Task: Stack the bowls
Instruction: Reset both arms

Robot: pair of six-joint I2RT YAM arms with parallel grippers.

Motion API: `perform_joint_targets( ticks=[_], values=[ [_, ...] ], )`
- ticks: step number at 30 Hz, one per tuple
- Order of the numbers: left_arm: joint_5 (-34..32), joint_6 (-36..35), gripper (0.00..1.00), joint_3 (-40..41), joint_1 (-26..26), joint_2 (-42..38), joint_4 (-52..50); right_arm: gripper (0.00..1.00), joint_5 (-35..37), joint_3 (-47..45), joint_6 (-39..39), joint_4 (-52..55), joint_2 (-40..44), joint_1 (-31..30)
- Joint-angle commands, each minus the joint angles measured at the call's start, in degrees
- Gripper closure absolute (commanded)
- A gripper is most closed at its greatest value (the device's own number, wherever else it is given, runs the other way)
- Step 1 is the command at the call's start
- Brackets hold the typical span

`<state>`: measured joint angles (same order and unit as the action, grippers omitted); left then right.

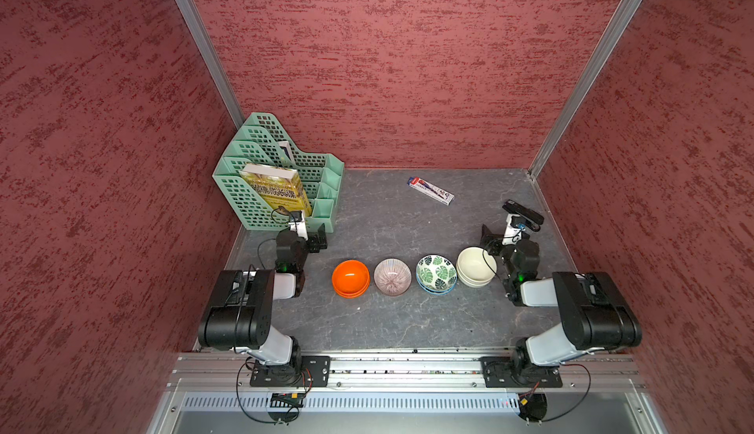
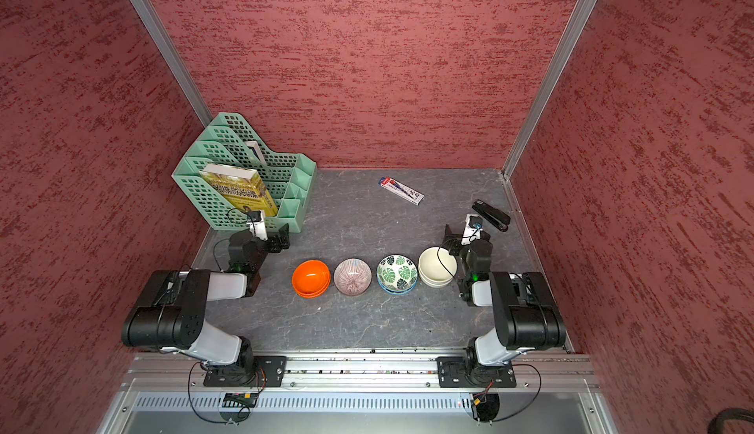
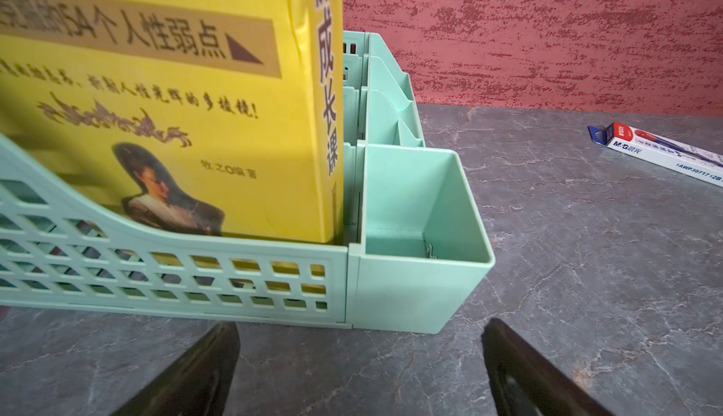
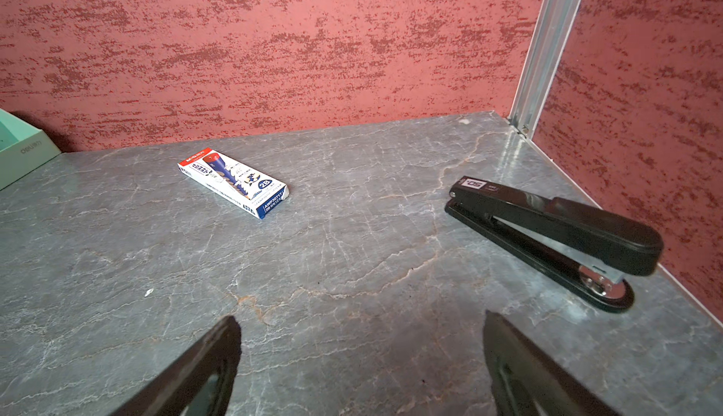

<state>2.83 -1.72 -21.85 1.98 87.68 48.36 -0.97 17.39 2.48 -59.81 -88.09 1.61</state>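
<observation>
Left gripper (image 3: pixel 360 328) and right gripper (image 4: pixel 362 322) stand wide, empty. I see the bowls (image 1: pixel 392 277) in one row across, behind both: orange bowls (image 1: pixel 351 277) nearer left, cream bowls (image 1: pixel 476 266) nearer right.

Yellow book (image 3: pixel 156 101) & pencil box (image 3: pixel 665 152) cut off in left wrist view; under striped bowl (image 1: pixel 392 276): can't tell.

Brightly, evenly lit from above; soft shadows. Glare on orange bowl (image 1: pixel 350 276). Wide-angle bending at top-view edges. Blur on near book (image 3: pixel 156 101).
</observation>
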Motion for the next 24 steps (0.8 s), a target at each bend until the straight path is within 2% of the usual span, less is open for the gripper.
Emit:
perform_joint_targets(
  ticks=[1,12,24],
  values=[
    [0.95,0.67,0.00,0.05,0.01,-0.01,2.23,0.01,-0.96,0.22,-0.69,-0.86,-0.43,0.25],
    [0.77,0.71,0.00,0.14,-0.17,0.09,2.53,0.02,-4.88,2.64,-2.20,3.80,-0.33,0.32],
    [0.78,0.72,0.00,0.09,-0.19,0.08,2.53,0.02,-5.17,3.24,-2.15,4.81,-0.32,0.23]
  ],
)
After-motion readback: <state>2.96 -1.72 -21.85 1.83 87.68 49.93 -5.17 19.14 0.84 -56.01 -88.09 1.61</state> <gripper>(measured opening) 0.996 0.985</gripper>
